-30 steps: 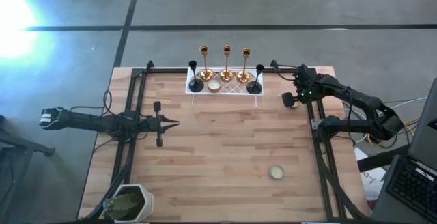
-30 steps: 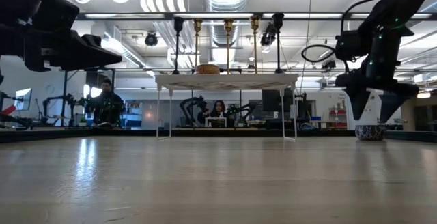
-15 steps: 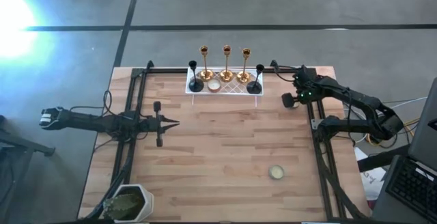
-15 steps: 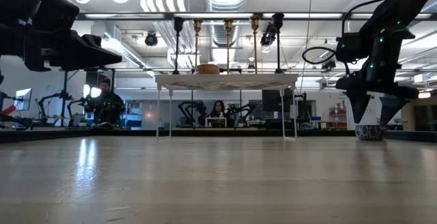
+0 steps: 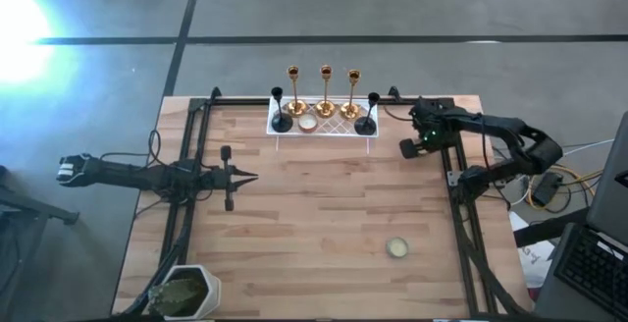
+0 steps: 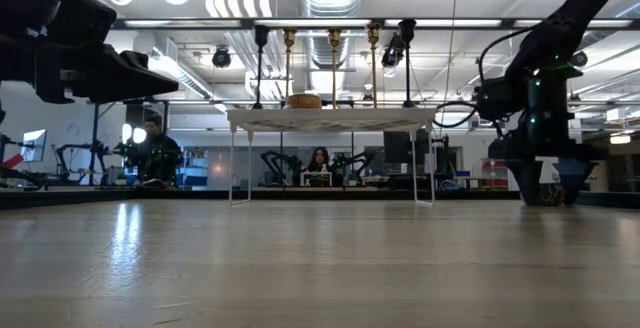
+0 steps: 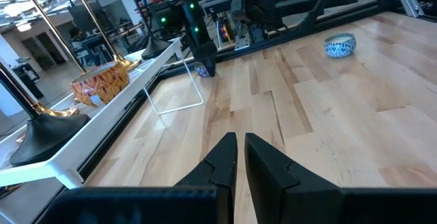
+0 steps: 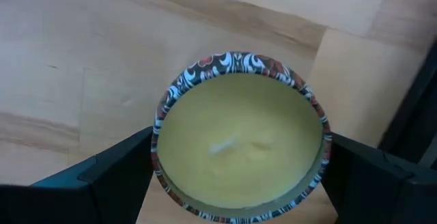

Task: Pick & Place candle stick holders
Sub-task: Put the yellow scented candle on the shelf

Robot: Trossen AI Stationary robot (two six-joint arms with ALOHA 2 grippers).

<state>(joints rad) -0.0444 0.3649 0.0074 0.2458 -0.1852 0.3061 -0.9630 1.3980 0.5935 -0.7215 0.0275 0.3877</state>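
Observation:
My right gripper (image 5: pixel 412 147) is low at the table's far right, open. Its fingers stand on either side of a low round cup (image 8: pixel 239 136) with a patterned wall and cream wax, which rests on its base on the table. A second such cup (image 5: pixel 396 248) rests on the table near the front right. Three tall gold sticks (image 5: pixel 325 91), two black holders (image 5: pixel 282 116) and a third cup (image 5: pixel 308 123) stand on the white tray (image 5: pixel 343 129). My left gripper (image 5: pixel 245 177) is shut and empty, held above the table's left half. My right gripper points down over the cup, with one finger (image 8: pixel 116 169) at each side of the cup's rim (image 8: pixel 158 149). The fingers lie right at the rim. I cannot tell whether they touch it. The cup stands upright on the table.
A white pot with a green plant (image 5: pixel 186 291) stands at the near left corner. Black frame rails (image 5: pixel 461 234) run along the table's left and right sides. Bare wood lies between the tray and the front edge. People sit in the room beyond the table (image 6: pixel 320 160).
My right gripper has come down over the cup at the far right and shifted a little toward the table's left. Its fingers, which hung above the cup, now stand at the cup's sides. The cup has stayed in place.

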